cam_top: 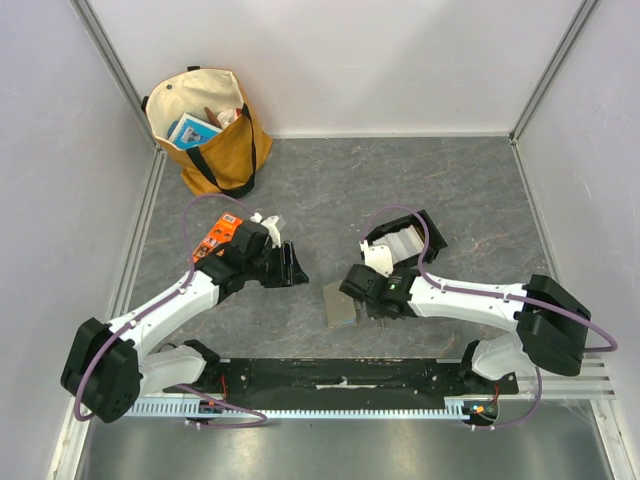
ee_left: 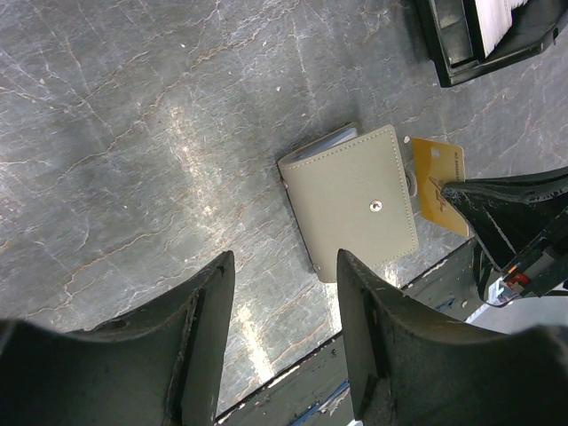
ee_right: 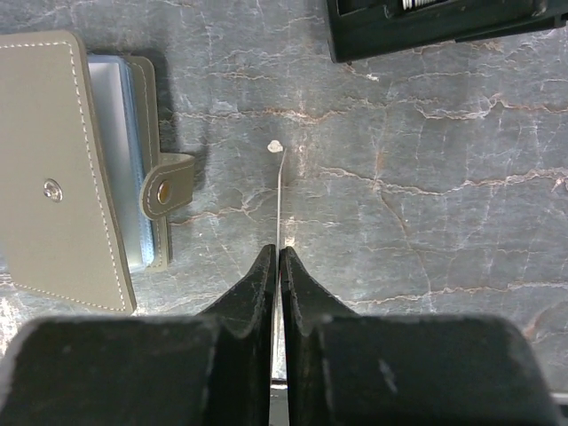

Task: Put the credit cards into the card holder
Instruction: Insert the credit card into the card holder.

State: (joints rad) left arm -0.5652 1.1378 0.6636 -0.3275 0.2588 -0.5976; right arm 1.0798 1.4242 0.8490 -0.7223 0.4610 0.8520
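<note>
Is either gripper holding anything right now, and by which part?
The right gripper is shut on a yellow credit card, pinched at one end, beside the card holder. The left gripper is open, holding nothing.

The wallet (ee_left: 355, 202) lies closed on the grey surface (ee_left: 133, 133); just right of it, the right pincer (ee_left: 454, 193) grips a yellow card (ee_left: 437, 170).

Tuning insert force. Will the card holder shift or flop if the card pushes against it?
Probably slides: the card holder lies flat, unheld, on the smooth-looking table. It likely flaps open easily, since the snap tab is undone. The thin card may bow first.
</note>
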